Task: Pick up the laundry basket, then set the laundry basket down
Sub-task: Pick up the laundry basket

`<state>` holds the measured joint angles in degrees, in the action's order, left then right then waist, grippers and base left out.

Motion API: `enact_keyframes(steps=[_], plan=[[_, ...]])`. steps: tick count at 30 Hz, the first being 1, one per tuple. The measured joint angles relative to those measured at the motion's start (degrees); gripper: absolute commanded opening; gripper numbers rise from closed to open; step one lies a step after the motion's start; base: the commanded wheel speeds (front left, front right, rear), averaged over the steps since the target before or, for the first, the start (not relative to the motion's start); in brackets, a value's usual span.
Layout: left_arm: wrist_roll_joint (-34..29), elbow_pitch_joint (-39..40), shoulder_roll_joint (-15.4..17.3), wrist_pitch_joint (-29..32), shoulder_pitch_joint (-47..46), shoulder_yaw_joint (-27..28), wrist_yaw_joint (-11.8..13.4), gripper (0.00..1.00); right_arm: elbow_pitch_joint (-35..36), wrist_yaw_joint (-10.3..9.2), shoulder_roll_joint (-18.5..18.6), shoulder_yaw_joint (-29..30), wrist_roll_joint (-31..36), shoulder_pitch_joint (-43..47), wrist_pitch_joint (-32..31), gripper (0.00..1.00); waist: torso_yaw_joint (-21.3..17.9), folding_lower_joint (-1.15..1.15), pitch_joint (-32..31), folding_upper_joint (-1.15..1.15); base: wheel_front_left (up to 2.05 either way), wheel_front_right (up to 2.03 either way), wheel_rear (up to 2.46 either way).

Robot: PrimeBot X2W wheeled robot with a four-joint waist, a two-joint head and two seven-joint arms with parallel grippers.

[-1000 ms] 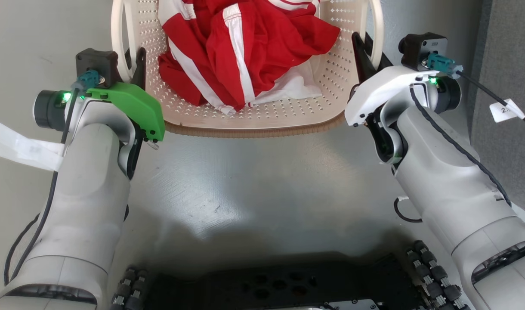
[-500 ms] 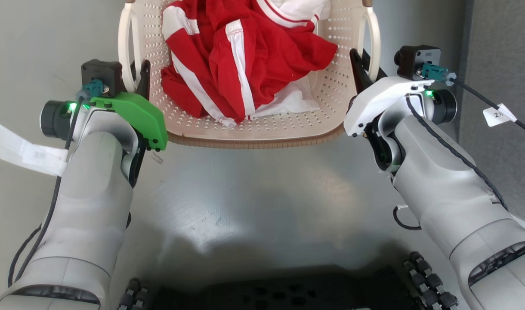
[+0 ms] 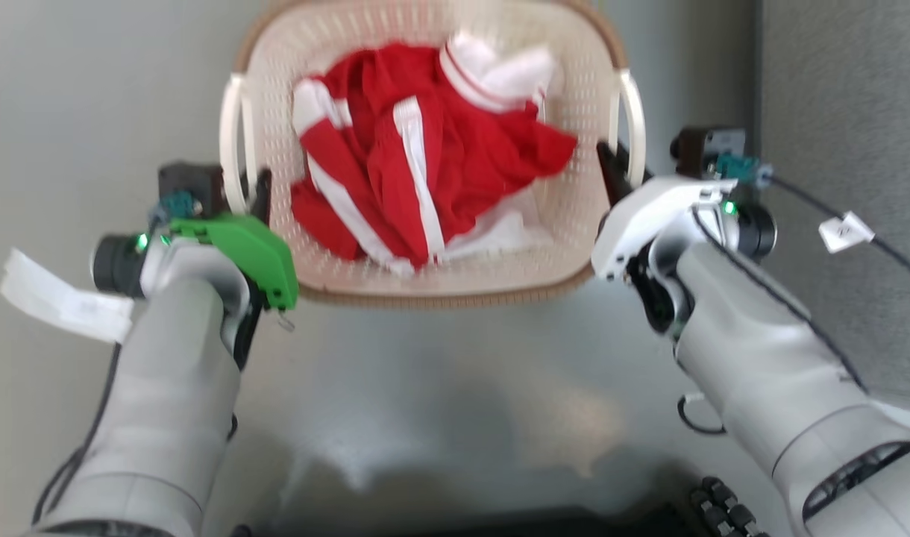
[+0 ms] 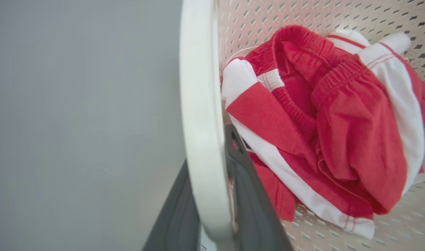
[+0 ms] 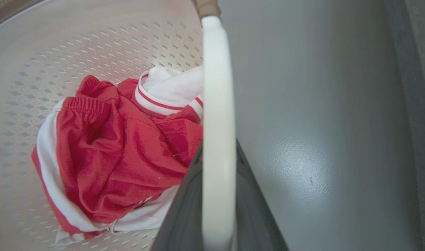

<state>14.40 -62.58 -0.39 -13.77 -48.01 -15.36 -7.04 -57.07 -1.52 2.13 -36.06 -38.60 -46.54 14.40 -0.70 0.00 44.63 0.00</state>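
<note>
The laundry basket [image 3: 440,297], cream and perforated with a brown rim, sits centre top in the head view and holds red and white clothes [image 3: 425,171]. My left gripper [image 3: 250,190] is shut on its left loop handle [image 3: 231,142]. My right gripper [image 3: 615,168] is shut on the right loop handle [image 3: 634,127]. In the left wrist view the white handle [image 4: 200,122] runs between my dark fingers [image 4: 254,209], beside the clothes [image 4: 320,132]. The right wrist view shows its handle [image 5: 217,139] gripped between the fingers [image 5: 181,216], with the clothes [image 5: 118,150] to the left.
Grey glossy floor [image 3: 440,418] lies below the basket. A darker grey panel [image 3: 843,112] runs along the right. My wheeled base [image 3: 716,507] shows at the bottom right. A tagged cable [image 3: 843,231] hangs off the right wrist and a white strip [image 3: 60,302] off the left.
The whole head picture has shifted and blurred, so the camera moved. The basket and both grippers now sit lower in view, with the basket's far rim showing. Both grips are unchanged.
</note>
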Motion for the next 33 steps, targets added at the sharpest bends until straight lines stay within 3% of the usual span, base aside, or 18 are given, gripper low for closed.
enact_keyframes(steps=[16,33], plan=[[2.36,-7.26,-1.37,0.80,8.85,-1.26,-0.54,0.00,-4.69,2.19,-0.96,-4.63,-4.45,8.92,-3.54,0.00,0.02,0.00,-11.52,0.00,0.00,0.00,0.00],[8.75,-8.77,-1.43,7.20,18.50,-4.74,-1.01,0.00,-5.03,3.53,-1.00,-9.95,-8.71,17.75,-10.53,0.00,-0.52,0.00,-23.99,0.00,0.00,0.00,0.00]])
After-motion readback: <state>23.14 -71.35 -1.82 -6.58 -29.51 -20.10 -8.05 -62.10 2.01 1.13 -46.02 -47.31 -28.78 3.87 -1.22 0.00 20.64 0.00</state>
